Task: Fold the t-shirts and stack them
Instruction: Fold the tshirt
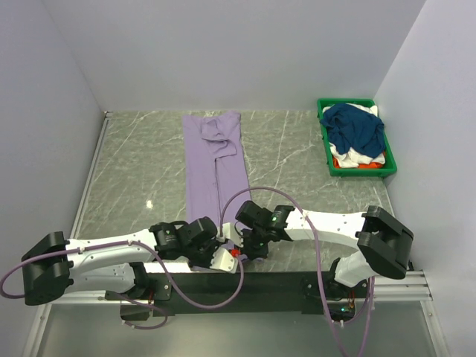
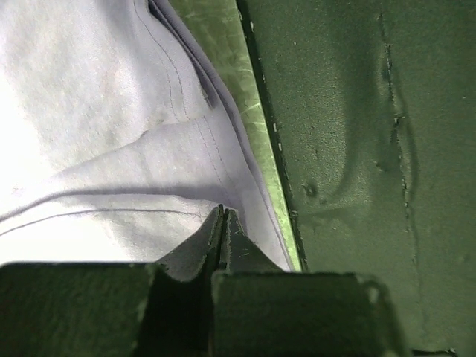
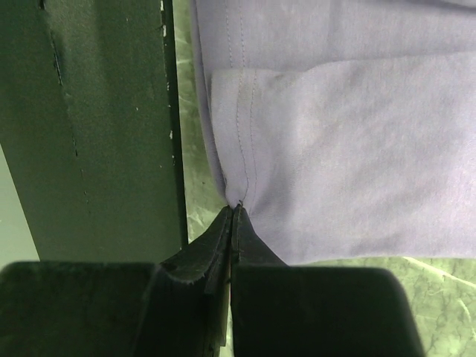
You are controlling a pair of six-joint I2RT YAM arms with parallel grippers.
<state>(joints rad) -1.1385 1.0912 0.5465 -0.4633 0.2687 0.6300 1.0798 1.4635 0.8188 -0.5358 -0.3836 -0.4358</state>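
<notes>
Filling green bin (image 1: 363, 172): navy shirt (image 1: 358, 128), white garment (image 1: 370, 158), probably orange garment (image 1: 348, 164)

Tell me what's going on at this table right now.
Both arms are working on the lavender t-shirt, which lies on the table as a long narrow strip, already folded lengthwise. The left gripper and the right gripper are each shut on its near hem, side by side, close to the table's near edge. The navy shirt is piled with a white garment and an orange garment in the green bin at the far right, not yet folded.
</notes>
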